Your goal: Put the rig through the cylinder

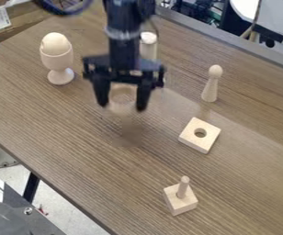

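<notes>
In the upper left-centre, my gripper (123,104) hangs over the table, its two fingers on either side of a pale wooden ring (121,108). The ring fills the gap between them, its round hole showing, and the gripper is shut on it. A faint dark patch lies on the table below. Toward the lower right, a square wooden base with an upright peg (183,187) stands on the table. Up and right of it lies a flat square wooden block (199,135) with a round hole through it.
A wooden egg in a cup (59,60) stands left of the gripper. Behind the arm is a pale cylindrical piece (148,46). A slim round-headed wooden figure (211,86) stands at the right. The brown table (64,137) ends along a slanted edge at the lower left.
</notes>
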`<state>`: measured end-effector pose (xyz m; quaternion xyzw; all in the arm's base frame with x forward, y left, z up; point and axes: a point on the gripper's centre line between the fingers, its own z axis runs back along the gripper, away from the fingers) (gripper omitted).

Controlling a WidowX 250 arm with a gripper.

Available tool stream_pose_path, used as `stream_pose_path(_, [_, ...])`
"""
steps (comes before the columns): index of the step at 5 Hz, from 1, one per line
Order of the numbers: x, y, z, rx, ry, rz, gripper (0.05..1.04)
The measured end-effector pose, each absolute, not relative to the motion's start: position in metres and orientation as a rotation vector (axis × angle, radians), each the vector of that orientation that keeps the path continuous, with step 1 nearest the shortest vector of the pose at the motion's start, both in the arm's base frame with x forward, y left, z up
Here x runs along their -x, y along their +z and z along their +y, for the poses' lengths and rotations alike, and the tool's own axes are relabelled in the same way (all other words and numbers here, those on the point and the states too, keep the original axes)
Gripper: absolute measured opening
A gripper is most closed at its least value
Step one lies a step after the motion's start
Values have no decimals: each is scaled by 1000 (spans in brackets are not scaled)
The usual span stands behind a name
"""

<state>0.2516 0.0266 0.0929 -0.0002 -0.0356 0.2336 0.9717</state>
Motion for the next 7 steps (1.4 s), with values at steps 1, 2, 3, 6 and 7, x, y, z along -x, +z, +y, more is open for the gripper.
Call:
stream_pose_path(1, [-264, 143, 20, -34, 407, -101, 783])
stream_pose_path(2, [-290, 179, 15, -7, 352, -133, 783])
stream_pose_path(3, [-315, 176, 16, -8, 323, -105, 783])
stream_pose_path(6, [-344, 132, 39, -32, 349, 45, 783])
stream_pose_path(7, [-344, 132, 49, -24, 372, 39, 783])
